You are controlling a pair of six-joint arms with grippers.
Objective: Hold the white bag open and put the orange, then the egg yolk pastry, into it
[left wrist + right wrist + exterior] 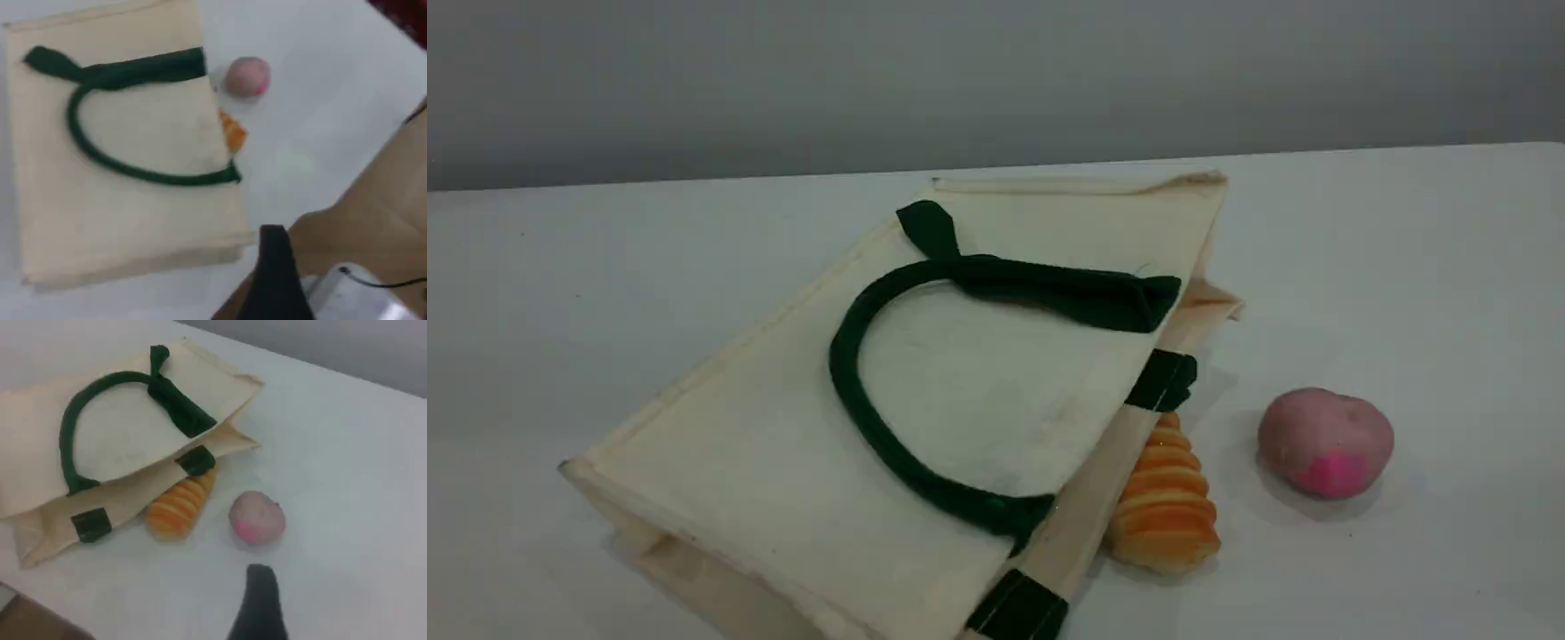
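Note:
The white bag [783, 462] lies flat on the table, with one dark green handle [854, 400] curled on its upper face and its mouth toward the right. It also shows as the white bag [133, 200] in the left wrist view and the white bag [120, 440] in the right wrist view. The orange and the egg yolk pastry are out of view. Neither arm appears in the scene view. Only one dark fingertip [273, 280] of my left gripper shows, high above the bag's near corner. One dark fingertip [260, 607] of my right gripper hangs above bare table near the pink lump. Nothing is held.
A ribbed orange-striped loaf [1165, 502] lies half tucked under the bag's mouth edge. A pink-mauve lump [1325, 440] sits on the table to its right. A brown surface [380, 200] borders the table in the left wrist view.

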